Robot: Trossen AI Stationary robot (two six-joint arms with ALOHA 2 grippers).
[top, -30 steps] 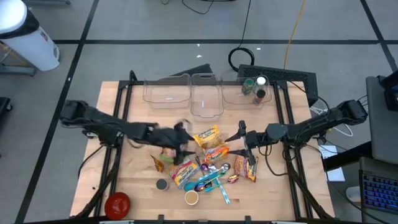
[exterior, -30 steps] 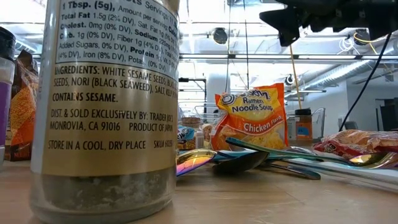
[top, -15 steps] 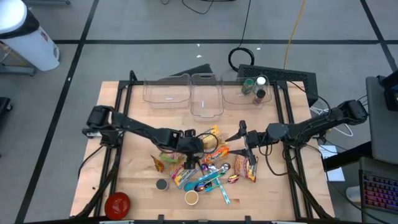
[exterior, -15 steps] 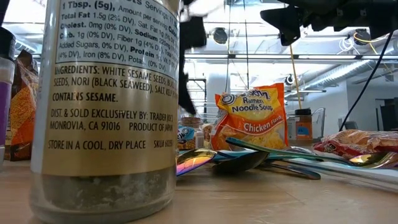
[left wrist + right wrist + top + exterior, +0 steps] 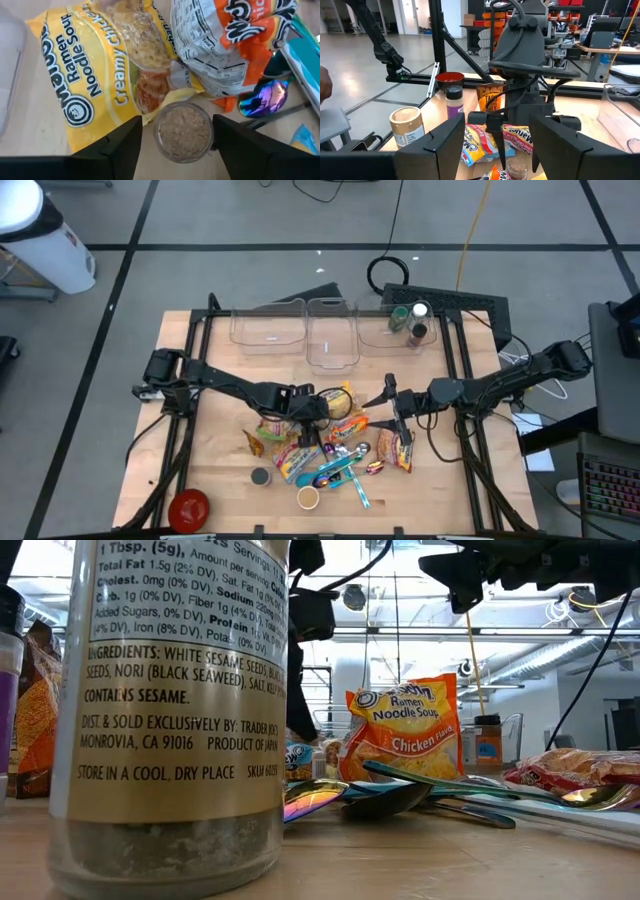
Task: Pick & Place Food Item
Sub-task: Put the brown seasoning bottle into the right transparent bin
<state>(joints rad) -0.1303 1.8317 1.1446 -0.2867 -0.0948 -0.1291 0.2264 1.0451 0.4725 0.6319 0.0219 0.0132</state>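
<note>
**With left gripper (image 5: 176,120) spread wide: lining up on the small jar**

Hanging low with fingers (image 5: 120,145) well apart, straddling the small grain-filled jar (image 5: 183,131) and leaving a gap on each side, so gripping nothing yet. Standing upright just beside the yellow ramen packet (image 5: 95,75), touching or nearly touching its lower edge, with the orange packet (image 5: 235,45) close on the jar's other side. Judging the step as the approach to a grasp, with the pick not yet made. Needing next, by this reading: settling a little lower, squeezing evenly on the jar's round wall, and lifting straight up without dragging the yellow ramen packet along. Waiting on the far side of that packet: right gripper (image 5: 392,415), parted and empty.
</note>
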